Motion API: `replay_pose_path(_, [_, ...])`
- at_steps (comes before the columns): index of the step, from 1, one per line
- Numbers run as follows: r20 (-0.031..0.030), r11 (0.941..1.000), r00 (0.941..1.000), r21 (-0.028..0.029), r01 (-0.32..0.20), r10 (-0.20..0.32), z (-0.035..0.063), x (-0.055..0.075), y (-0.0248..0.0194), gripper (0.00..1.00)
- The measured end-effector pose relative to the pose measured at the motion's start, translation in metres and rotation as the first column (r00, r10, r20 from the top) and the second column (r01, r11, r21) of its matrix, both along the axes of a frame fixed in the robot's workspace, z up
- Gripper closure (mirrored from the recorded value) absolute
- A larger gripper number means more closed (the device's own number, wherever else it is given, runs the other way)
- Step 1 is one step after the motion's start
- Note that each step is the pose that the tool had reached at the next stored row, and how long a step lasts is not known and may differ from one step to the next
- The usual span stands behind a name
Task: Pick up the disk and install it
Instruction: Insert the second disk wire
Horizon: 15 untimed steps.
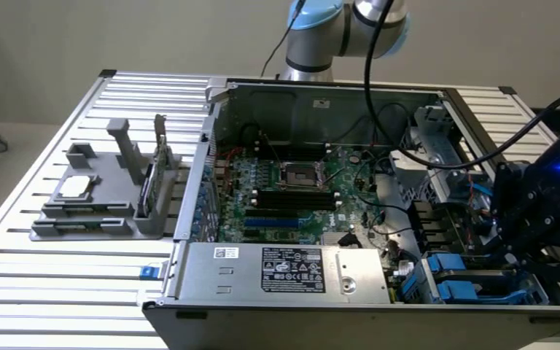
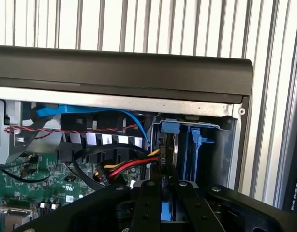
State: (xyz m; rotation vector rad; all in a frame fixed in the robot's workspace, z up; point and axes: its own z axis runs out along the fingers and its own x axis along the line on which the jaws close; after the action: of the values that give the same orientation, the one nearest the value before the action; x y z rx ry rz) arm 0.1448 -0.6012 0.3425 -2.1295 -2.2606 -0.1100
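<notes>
Wrist view: my gripper [image 2: 169,205] is clamped on the disk [image 2: 167,212], mid-install; the blue bay [image 2: 194,150] ahead wants straight alignment.

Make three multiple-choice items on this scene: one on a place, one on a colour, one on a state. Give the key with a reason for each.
1. The grey plastic fixture stands:
A) inside the case
B) on the slatted metal table, at the exterior view's left of the open grey metal computer case
C) on the floor

2. The plastic drive carriers in the case's bay are:
A) green
B) orange
C) blue

3. The black gripper is:
A) closed on the blue-edged silver-grey disk
B) wide open above the fixture
C) wide open over the bare table

Key: 1 B, the fixture sits on the slats beside the case wall. 2 C, the carriers show blue in both views. 3 A, the wrist view shows the disk's blue edge between the fingers, at the bay.
</notes>
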Motion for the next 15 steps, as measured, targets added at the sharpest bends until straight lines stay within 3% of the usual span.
replay_pose_path(6, [0.0002, 0.9999, 1.0000, -0.0072, 0.007, -0.007, -0.0004, 0.0000, 0.0060, 0.84])
replay_pose_path(15, [0.0012, 0.9991, 0.9993, -0.0231, 0.037, -0.037, -0.0012, 0.0000, 0.0084, 0.84])
